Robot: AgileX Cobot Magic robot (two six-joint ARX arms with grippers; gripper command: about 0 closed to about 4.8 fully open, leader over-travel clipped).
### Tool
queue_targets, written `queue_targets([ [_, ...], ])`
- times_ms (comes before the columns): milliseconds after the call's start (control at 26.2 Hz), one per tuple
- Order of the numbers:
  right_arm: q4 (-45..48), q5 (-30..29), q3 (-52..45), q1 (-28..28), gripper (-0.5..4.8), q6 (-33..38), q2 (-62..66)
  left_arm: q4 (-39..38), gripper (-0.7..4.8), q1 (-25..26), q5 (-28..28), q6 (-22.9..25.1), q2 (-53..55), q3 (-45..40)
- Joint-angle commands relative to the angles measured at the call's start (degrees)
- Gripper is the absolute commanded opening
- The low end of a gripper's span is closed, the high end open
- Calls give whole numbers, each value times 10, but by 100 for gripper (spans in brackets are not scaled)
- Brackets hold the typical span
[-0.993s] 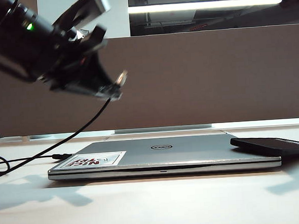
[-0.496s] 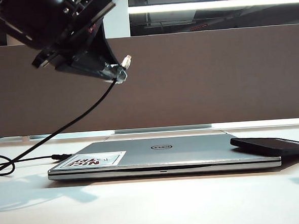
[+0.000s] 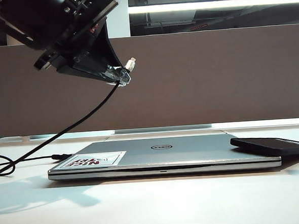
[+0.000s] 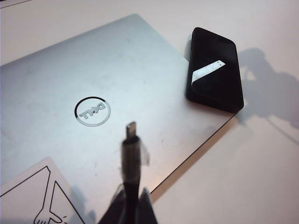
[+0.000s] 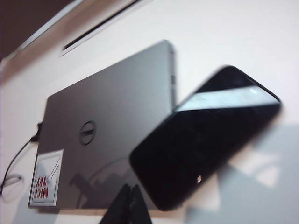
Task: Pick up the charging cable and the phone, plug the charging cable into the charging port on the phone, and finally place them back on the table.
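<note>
High at the left of the exterior view, my left gripper (image 3: 118,76) is shut on the charging cable (image 3: 74,124) just behind its silvery plug (image 3: 131,61). The black cord droops down to the table (image 3: 155,203). In the left wrist view the plug (image 4: 131,128) sticks out past the left gripper (image 4: 131,193), above the laptop lid. The black phone (image 3: 273,146) lies with one end on the laptop's right corner (image 4: 215,70). My right gripper (image 5: 131,186) is shut on nothing and hovers above the phone (image 5: 205,135). It is outside the exterior view. The charging port cannot be made out.
A closed silver Dell laptop (image 3: 162,157) with a sticker (image 3: 94,159) lies in the middle of the table. A grey-brown partition (image 3: 213,77) stands behind it. The cable's slack loops on the table at the far left (image 3: 0,167).
The left gripper has risen and moved a little to the right with the cable, and its wrist has turned. The right arm's tip has left the exterior view's top right corner.
</note>
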Motion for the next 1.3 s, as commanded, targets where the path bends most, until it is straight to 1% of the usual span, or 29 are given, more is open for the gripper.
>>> queue_targets([
  [38, -6, -51, 1, -17, 137, 19, 27, 4, -7, 0, 1, -2, -2, 3],
  [76, -5, -79, 1, -24, 234, 19, 40, 4, -7, 0, 1, -2, -2, 3],
  [115, -4, -101, 1, -29, 303, 21, 50, 4, -7, 0, 1, -2, -2, 3],
  [153, -2, -123, 1, -33, 337, 21, 62, 4, -7, 0, 1, -1, -2, 3],
  [191, -1, -146, 1, -36, 337, 24, 75, 4, -7, 0, 1, 0, -2, 3],
  [267, -1, -161, 1, -43, 337, 46, 107, 5, -7, 0, 1, 2, -2, 3],
  [496, 16, -157, 1, -43, 336, 68, 144, 6, -7, 0, 1, 2, -2, 3],
  [611, 16, -141, 0, -43, 333, 68, 154, 7, -7, 0, 1, 2, -2, 3],
  [649, 23, -132, -3, -43, 324, 68, 158, 8, -7, 0, 1, 2, -2, 3],
  [725, 44, -131, -13, -43, 323, 82, 160, 8, -7, 0, 1, 3, -2, 3],
  [840, 102, -129, -45, -42, 323, 122, 160, 8, -7, 0, 1, 3, -2, 3],
  [916, 117, -129, -57, -41, 311, 122, 160, 8, -7, 0, 1, 3, -2, 3],
  [1069, 138, -118, -72, -41, 309, 117, 165, 9, -7, 0, 1, 3, -2, 3],
  [1298, 174, -104, -75, -32, 310, 56, 179, 9, -7, 0, 1, 3, -2, 3],
])
